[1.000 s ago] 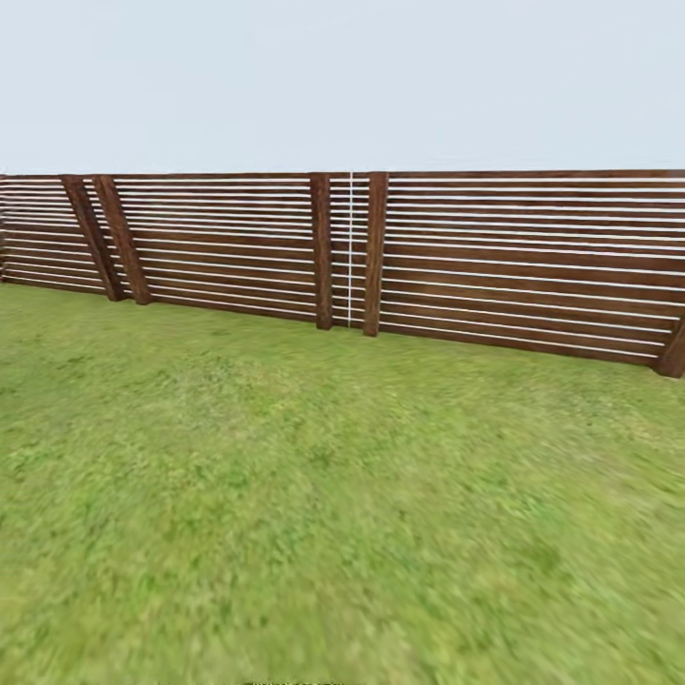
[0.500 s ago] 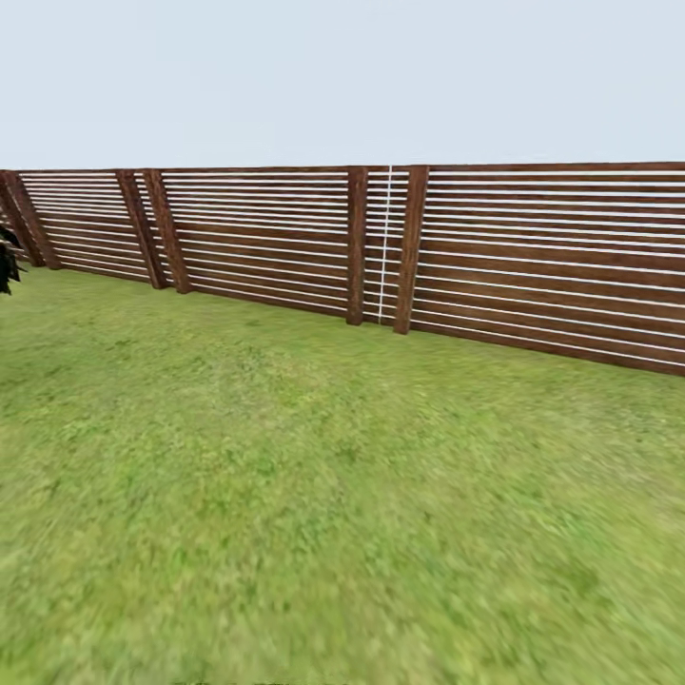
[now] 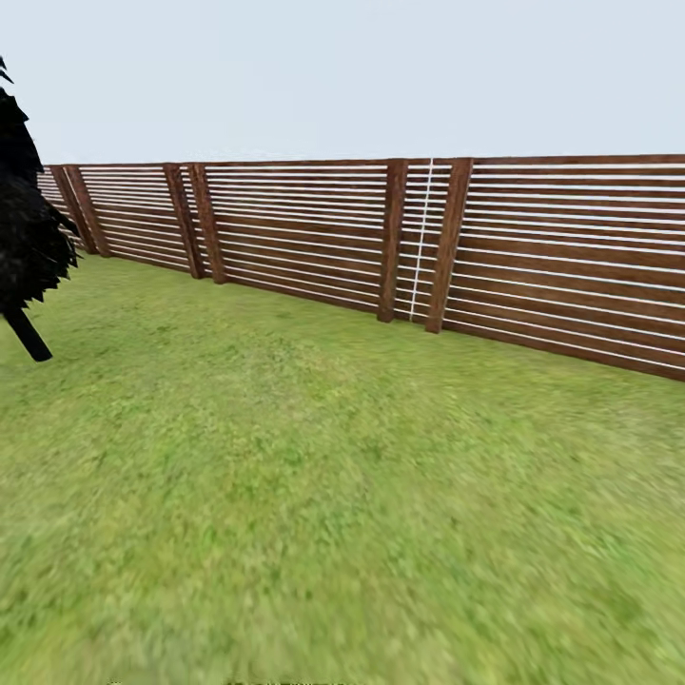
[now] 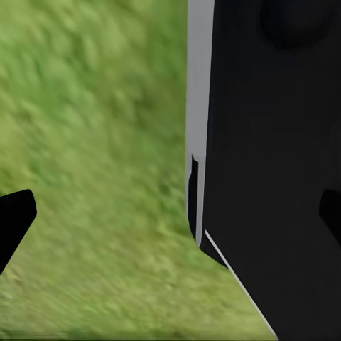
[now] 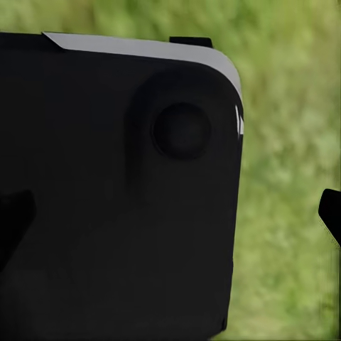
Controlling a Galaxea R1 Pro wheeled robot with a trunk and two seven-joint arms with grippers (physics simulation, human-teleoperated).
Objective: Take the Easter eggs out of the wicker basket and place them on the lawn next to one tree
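Lawn (image 3: 314,495) beneath both tools, fence (image 3: 381,238) beyond, dark-trunked tree (image 3: 29,247) at left — tools' grip state unclear

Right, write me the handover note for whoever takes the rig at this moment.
Left hand and right hand: fingertips apart over grass, nothing between them, so both read open.
Head view: lawn, a brown slatted fence, and a dark-foliaged tree with a thin dark trunk at the left edge.
The pictures give no sign of eggs or basket; progress cannot be judged.
Left: find the basket, take out all three eggs, set them by one tree.
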